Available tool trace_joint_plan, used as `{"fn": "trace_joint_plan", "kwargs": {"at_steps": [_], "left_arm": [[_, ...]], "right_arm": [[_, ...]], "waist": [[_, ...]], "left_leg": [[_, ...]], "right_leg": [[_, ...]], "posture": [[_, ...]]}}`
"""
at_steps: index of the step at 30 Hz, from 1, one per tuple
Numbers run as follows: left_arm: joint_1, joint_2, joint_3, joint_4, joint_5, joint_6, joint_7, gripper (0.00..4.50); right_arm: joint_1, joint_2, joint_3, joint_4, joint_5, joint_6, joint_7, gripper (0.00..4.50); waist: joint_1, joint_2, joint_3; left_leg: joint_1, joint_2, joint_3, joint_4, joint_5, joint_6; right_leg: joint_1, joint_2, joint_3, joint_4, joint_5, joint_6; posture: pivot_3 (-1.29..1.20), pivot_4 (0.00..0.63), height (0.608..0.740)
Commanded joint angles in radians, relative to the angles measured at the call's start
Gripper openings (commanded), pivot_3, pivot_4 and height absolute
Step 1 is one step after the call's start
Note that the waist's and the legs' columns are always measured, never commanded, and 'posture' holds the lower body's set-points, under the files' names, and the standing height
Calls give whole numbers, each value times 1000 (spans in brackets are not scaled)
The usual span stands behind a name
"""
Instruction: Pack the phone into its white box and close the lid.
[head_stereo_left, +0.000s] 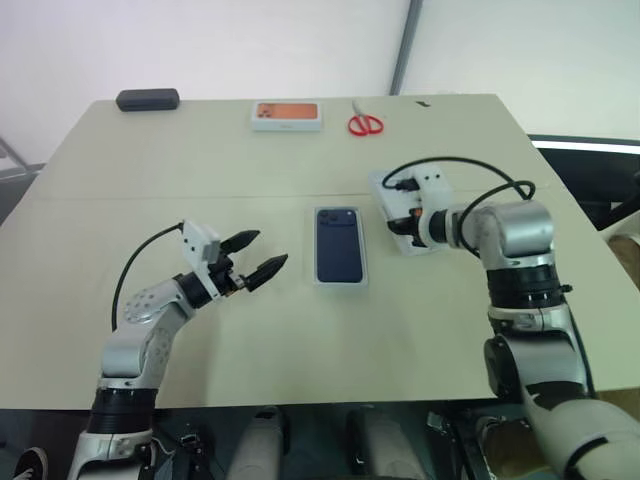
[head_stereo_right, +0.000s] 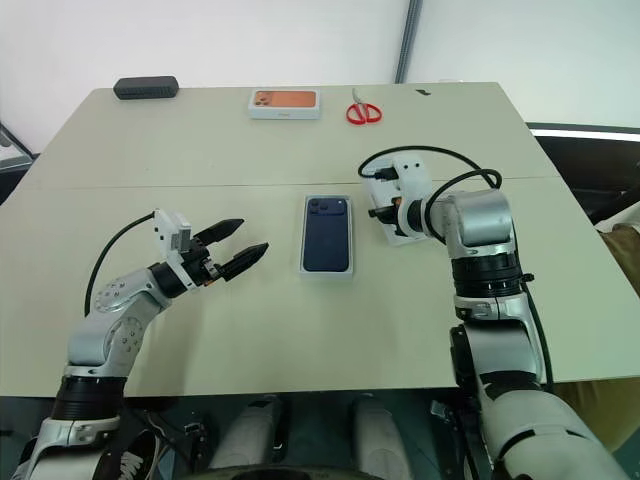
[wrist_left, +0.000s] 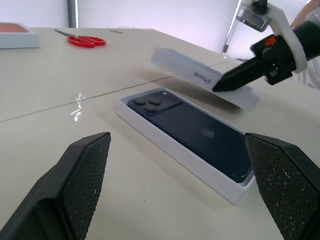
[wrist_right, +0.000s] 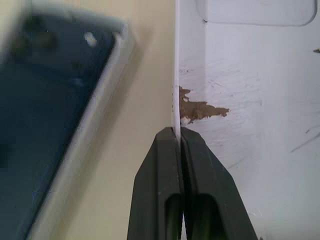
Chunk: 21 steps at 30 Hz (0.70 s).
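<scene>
The dark navy phone (head_stereo_left: 338, 243) lies back-up inside the white box (head_stereo_left: 341, 284) at the middle of the table, its camera bump at the far end. Just right of the box, the white lid (wrist_left: 190, 70) is tilted, with one long edge raised off the table. My right gripper (wrist_right: 177, 137) is shut on the lid's side wall (wrist_right: 176, 100), and the lid's pale inside faces it. My left gripper (head_stereo_left: 270, 248) hangs open to the left of the box, pointing at it, with nothing between its fingers (wrist_left: 80, 185).
At the table's far edge lie a white box printed with an orange phone (head_stereo_left: 287, 115), red scissors (head_stereo_left: 365, 123) and a black case (head_stereo_left: 147, 99). A seam (head_stereo_left: 200, 196) crosses the tabletop behind the box. Bare table surrounds the left gripper.
</scene>
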Motion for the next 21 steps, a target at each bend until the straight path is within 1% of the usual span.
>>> {"fn": "trace_joint_plan", "kwargs": {"at_steps": [1, 3, 7, 9, 13, 17, 21], "left_arm": [[-17, -6, 21, -8, -1, -35, 14, 4500], [-24, -9, 24, -4, -3, -39, 21, 4500], [-33, -1, 28, -1, -13, -27, 19, 4500], [-35, 2, 31, -1, -18, -21, 18, 4500], [-54, 0, 48, -3, -26, -21, 38, 4500], [-62, -2, 61, -29, -43, -3, 52, 4500], [-50, 10, 68, -42, -63, 27, 59, 4500]], "right_arm": [[-73, 93, -211, -55, 138, 61, 1, 21], [-86, 139, -299, -74, 208, 111, 12, 21], [-68, 214, -376, -154, 330, 200, 26, 21], [-45, 249, -390, -210, 358, 226, 16, 21], [32, 312, -371, -270, 414, 244, 0, 21], [56, 381, -396, -250, 492, 246, -39, 21], [46, 490, -443, -236, 532, 246, -120, 21]], "waist": [[-2, 0, 0], [3, 1, 0], [6, 1, 0], [5, 1, 0], [4, 1, 0], [1, 2, 1], [-12, 2, 1]], "left_leg": [[0, 0, 0, 0, 0, 0], [0, 1, -1, 0, 0, 0], [0, 0, 0, 0, 0, 0], [0, 0, 0, 0, 0, 0], [0, 0, -1, 0, 0, 0], [0, 0, 0, 0, 0, 0], [0, 0, -1, 0, 0, 0]], "right_leg": [[0, 0, 0, 0, 0, 0], [-1, 1, 0, 1, 0, 0], [-1, 0, 0, 1, 0, 0], [-1, -1, 0, 1, 0, 0], [-1, 0, 0, 2, 0, 0], [-1, 0, 0, 2, 0, 0], [-2, 0, 0, 3, 0, 0]], "posture": [[0, 150, 740], [0, 150, 740], [0, 150, 740], [0, 150, 740], [0, 150, 740], [0, 150, 740], [0, 150, 740]]}}
